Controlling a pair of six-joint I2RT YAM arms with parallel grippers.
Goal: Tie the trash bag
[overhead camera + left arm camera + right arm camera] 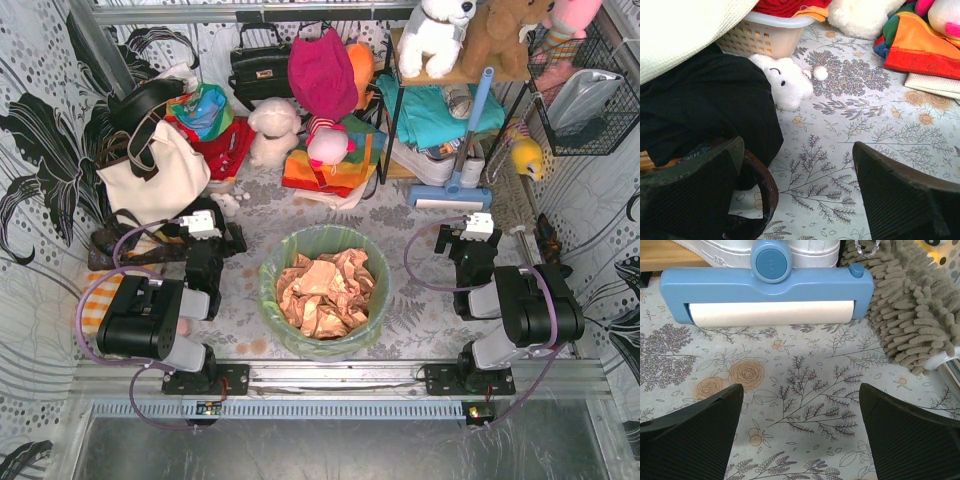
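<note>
Top external view first: the trash bag [325, 238] is seen lining a round bin at the middle of the tabletop [410, 310], between the two arms, with its mouth spread wide open and untied. Crumpled brown paper [325, 290] is piled inside it. Neither arm is touching the bag; both are parked off to the sides, pointed away toward the clutter at the back.

On the left wrist cam, the left fingers [695, 195] are spread wide apart and nothing is gripped between them, just floral cloth. A dark brown curved strap [765, 190] is seen right by the left-hand pad, but whether it's actually touched can't be told. A black fabric lump [710, 110] and a small white plush [790, 85] are lying just beyond.

On the right wrist cam it's the same deal: the right fingers [690, 435] are held wide open with only bare tabletop in the gap. A blue roller head [765, 282] and a grey shaggy duster [910, 305] are seen further ahead, well clear of the pads.
</note>
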